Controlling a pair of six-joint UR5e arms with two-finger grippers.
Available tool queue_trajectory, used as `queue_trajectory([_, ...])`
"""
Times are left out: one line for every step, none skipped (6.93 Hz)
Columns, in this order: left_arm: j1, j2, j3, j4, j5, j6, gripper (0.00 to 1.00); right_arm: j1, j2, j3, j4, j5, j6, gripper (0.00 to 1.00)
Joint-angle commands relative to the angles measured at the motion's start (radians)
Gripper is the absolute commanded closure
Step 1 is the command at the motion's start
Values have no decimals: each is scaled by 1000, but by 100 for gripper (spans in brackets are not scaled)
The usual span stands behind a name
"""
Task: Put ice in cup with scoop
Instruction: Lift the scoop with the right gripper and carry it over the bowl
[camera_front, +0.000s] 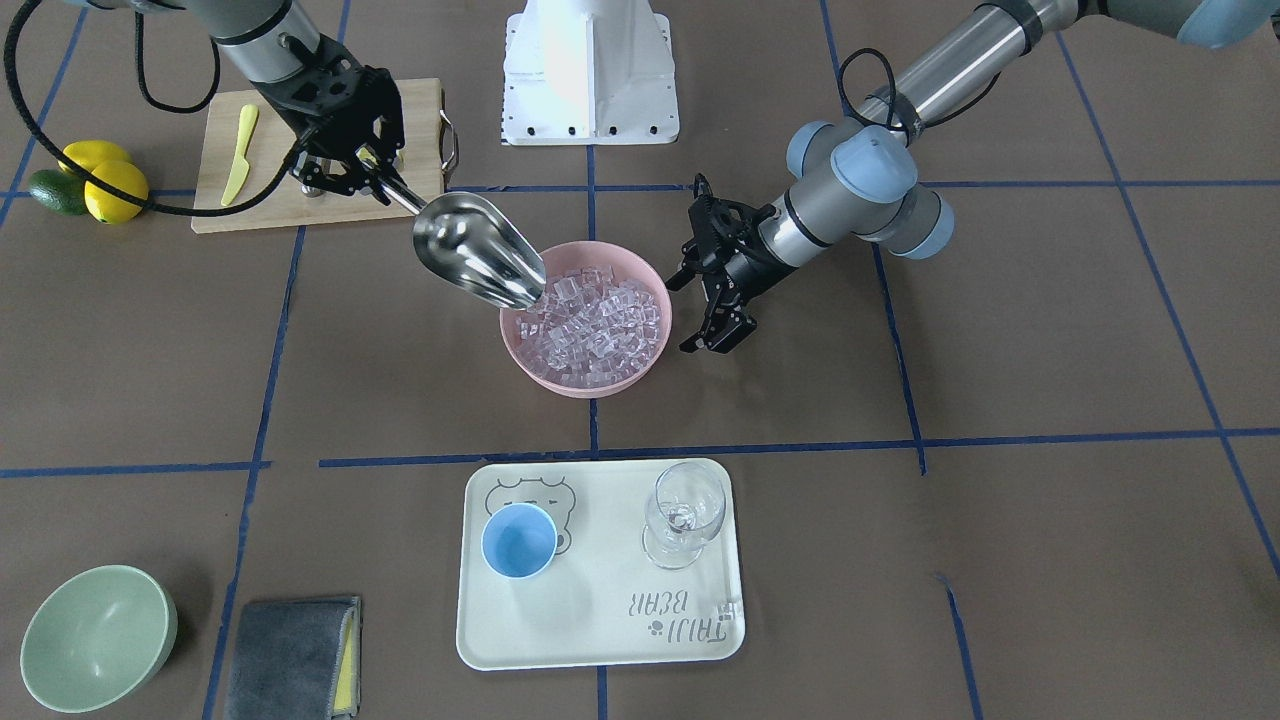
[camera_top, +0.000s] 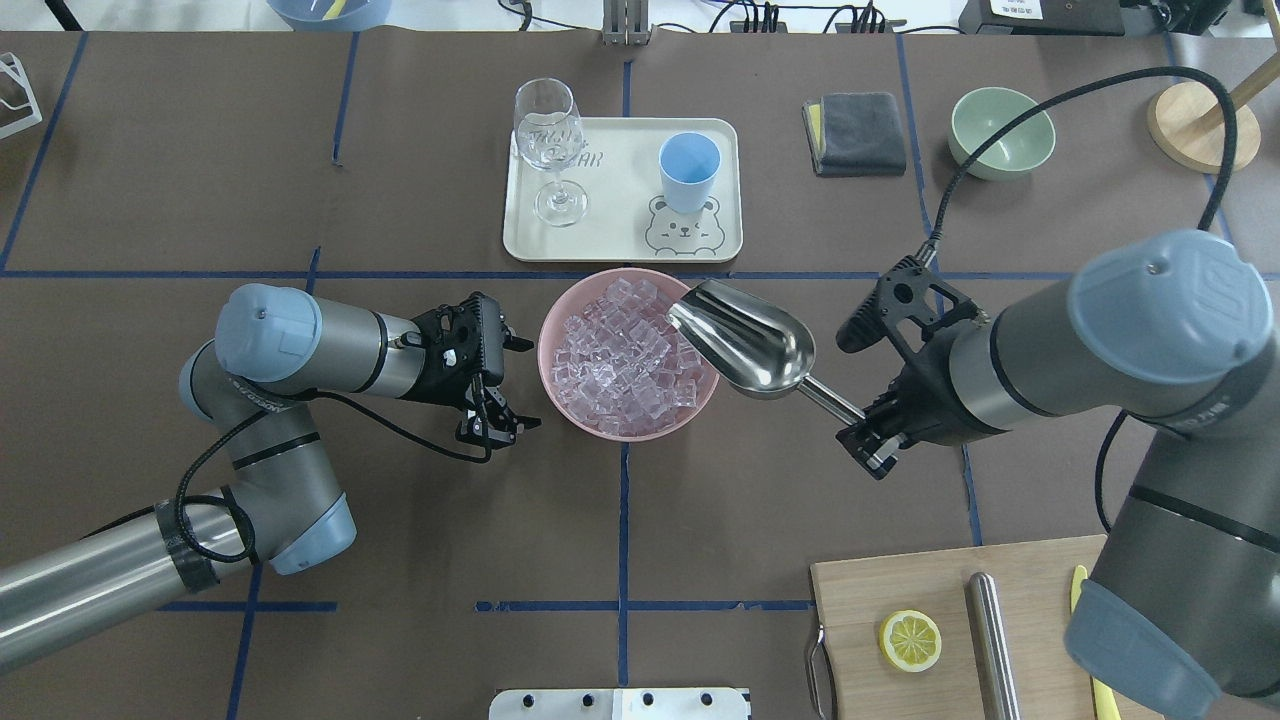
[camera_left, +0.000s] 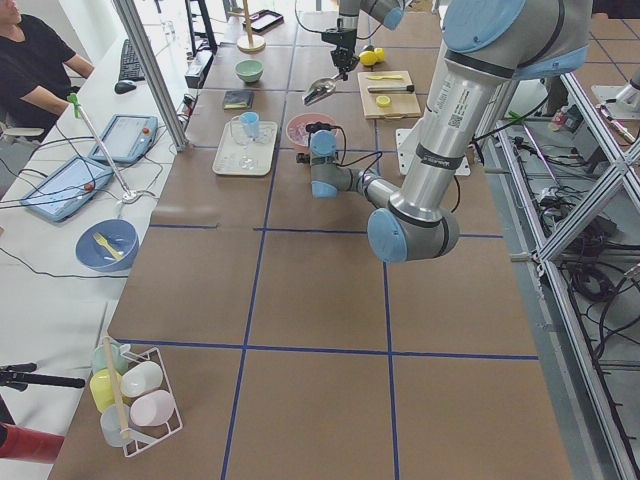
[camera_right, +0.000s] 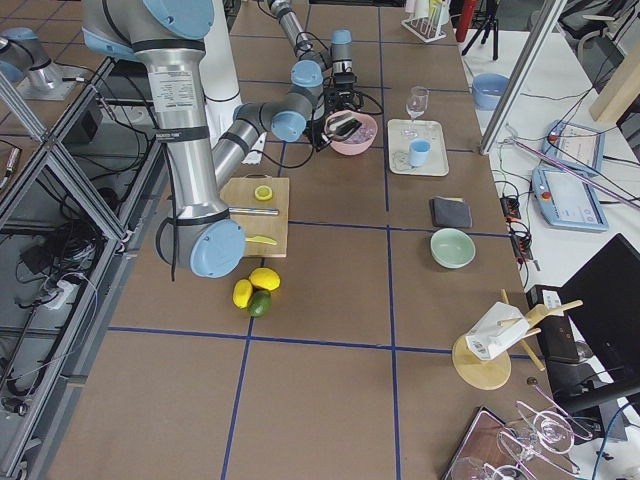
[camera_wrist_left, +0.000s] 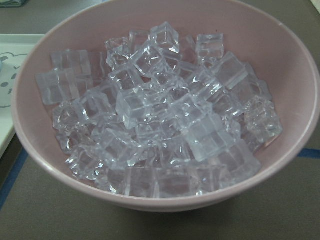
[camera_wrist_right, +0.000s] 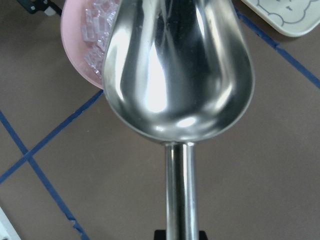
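The table (camera_top: 150, 180) carries everything, and any cube that escapes is likely to skid away across its brown surface. The tray (camera_top: 615, 205) lies toward the table's far edge. Its near edge is just beside the pink bowl (camera_top: 625, 433), which sits about mid-table. Nothing holds the bowl, so a hard push of the scoop into the pile could shove it against the tray.

The left gripper (camera_top: 518, 385) hangs just beside the bowl's left rim, jaws spread wide with nothing between them, so it offers no bracing. The scoop (camera_top: 745, 345) is empty, its mouth tipped down over the bowl's right rim. Its thin handle is pinched in the closed right gripper (camera_top: 868, 438). The grip sits at the handle's far end, so a loaded scoop may twist or droop in the fingers and spill.

The wine glass (camera_top: 547, 130) stands near the tray's far left corner, apart from the cup (camera_top: 689, 170) near the far right corner. A wide swing on the carry could tip the glass. The cup's mouth looks narrower than the scoop's, so a fast pour would probably send cubes over its rim onto the tray, or knock the cup over.

The ice (camera_top: 620, 355) is heaped in the bowl, with none in the cup. The cubes look slick and loose, and may slide off a tilted scoop.
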Motion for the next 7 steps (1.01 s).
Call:
queue_trajectory([0, 0, 2, 0, 0, 0, 0, -3, 299, -1, -541, -8, -171, 100])
queue_trajectory([0, 0, 2, 0, 0, 0, 0, -1, 371, -4, -708, -41, -247, 100])
queue_trajectory([0, 0, 2, 0, 0, 0, 0, -3, 384, -27, -786, -49, -291, 100])
queue_trajectory([0, 0, 3, 0, 2, 0, 0, -3, 426, -71, -888, -52, -381, 100])
queue_trajectory([0, -1, 3, 0, 2, 0, 0, -1, 521, -132, -1011, -60, -432, 100])
queue_trajectory([1, -1, 3, 0, 2, 0, 0, -1, 622, -236, -1108, -95, -501, 100])
queue_trajectory([2, -1, 3, 0, 2, 0, 0, -1, 658, -295, -1142, -103, -520, 100])
